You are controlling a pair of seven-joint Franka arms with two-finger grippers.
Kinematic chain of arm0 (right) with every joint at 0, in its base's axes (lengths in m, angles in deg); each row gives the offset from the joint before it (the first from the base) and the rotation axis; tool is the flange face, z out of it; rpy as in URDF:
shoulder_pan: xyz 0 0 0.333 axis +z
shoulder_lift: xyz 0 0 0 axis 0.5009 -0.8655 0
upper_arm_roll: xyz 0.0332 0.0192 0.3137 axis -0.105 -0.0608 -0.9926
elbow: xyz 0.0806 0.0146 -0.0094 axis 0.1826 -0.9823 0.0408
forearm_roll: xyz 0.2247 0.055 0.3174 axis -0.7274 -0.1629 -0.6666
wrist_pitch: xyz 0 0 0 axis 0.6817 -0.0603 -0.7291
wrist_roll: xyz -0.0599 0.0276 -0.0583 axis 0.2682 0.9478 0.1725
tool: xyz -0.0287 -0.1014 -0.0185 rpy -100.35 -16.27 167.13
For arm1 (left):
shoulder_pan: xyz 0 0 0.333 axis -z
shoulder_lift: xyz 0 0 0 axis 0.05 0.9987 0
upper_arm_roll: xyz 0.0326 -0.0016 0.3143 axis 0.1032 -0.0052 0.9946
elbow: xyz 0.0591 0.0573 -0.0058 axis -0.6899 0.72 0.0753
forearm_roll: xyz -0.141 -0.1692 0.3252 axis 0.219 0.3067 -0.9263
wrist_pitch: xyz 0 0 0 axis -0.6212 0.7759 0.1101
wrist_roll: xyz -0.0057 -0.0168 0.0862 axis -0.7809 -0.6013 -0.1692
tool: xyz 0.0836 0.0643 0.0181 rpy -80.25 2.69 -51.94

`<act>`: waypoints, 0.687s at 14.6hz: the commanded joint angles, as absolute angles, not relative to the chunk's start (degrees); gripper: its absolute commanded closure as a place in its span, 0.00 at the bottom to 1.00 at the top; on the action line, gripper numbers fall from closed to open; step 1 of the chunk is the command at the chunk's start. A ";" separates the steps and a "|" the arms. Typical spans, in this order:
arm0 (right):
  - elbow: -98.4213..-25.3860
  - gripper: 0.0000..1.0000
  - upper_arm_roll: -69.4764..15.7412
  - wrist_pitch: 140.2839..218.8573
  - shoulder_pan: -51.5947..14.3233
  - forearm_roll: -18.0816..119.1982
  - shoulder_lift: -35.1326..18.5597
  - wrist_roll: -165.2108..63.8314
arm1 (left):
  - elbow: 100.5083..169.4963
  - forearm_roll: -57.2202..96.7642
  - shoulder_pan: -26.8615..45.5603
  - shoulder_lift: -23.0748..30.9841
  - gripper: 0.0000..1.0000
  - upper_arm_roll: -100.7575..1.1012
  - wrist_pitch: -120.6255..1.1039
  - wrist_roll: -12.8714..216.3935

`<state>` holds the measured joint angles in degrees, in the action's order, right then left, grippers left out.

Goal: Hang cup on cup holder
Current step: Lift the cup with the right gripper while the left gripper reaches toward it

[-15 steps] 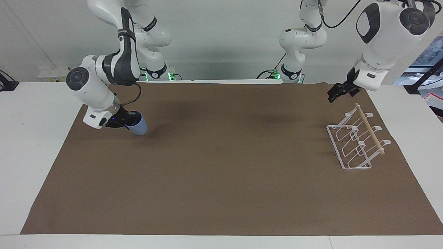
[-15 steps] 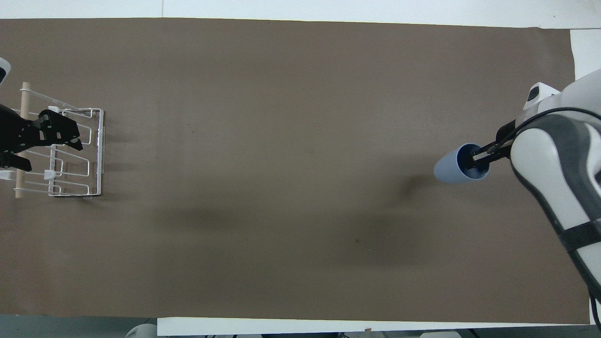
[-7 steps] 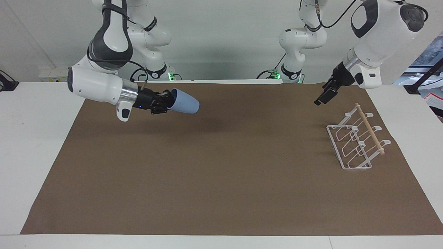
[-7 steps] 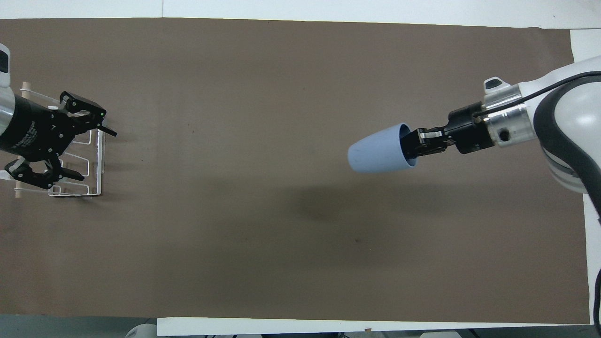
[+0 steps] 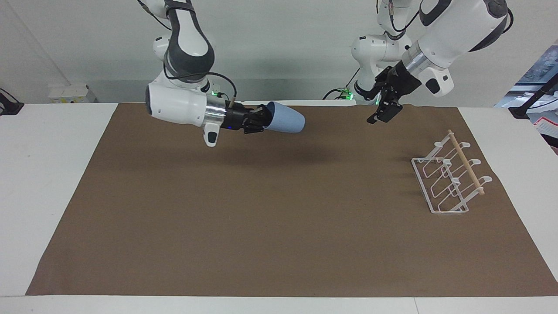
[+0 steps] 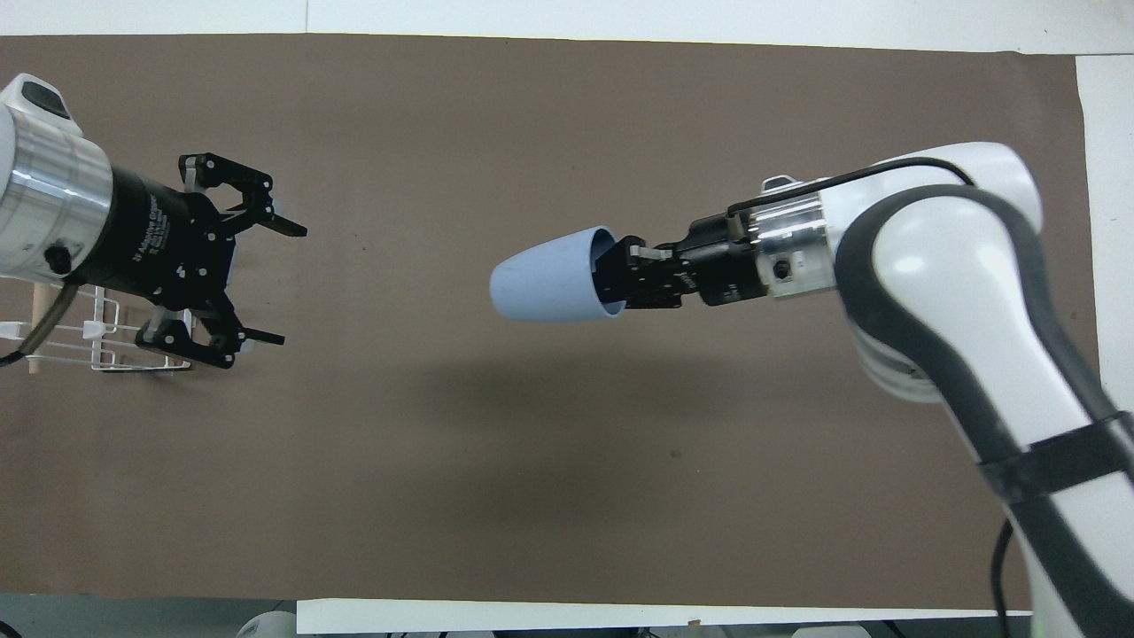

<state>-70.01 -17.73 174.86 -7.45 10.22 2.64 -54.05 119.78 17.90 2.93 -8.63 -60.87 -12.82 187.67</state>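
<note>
The light-blue cup (image 5: 285, 123) (image 6: 549, 288) is held in the air on its side over the middle of the brown mat, base pointing toward the left arm's end. My right gripper (image 5: 263, 120) (image 6: 623, 279) is shut on its rim, with one finger inside the mouth. My left gripper (image 5: 383, 114) (image 6: 292, 285) is open and empty in the air, facing the cup with a wide gap between them. The white wire cup holder (image 5: 451, 179) with its wooden dowel stands on the mat at the left arm's end. The left arm partly covers the cup holder (image 6: 89, 350) in the overhead view.
A brown mat (image 5: 279, 226) (image 6: 567, 496) covers most of the white table (image 5: 43, 174). Nothing else lies on it.
My right gripper has lifted the cup and carried it from the right arm's end to over the table's middle. My left gripper has swung away from over the cup holder toward the cup.
</note>
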 commanded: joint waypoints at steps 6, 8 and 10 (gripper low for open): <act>-70.65 1.00 -17.65 184.23 0.44 1.26 3.10 -58.24 | 122.22 19.07 3.02 -8.74 0.00 -67.72 -18.76 198.64; -70.48 1.00 -17.73 184.40 1.05 0.99 3.01 -58.95 | 123.62 19.07 3.02 -9.35 0.00 -67.81 -20.94 198.47; -70.48 1.00 -17.73 184.58 1.14 0.99 2.92 -58.95 | 126.60 19.07 3.02 -10.23 0.00 -68.77 -22.88 198.29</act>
<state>-70.33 -17.62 184.31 1.09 2.26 2.63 -58.14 122.64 18.33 3.05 -8.26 -67.89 -20.07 197.84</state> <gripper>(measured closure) 0.956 0.000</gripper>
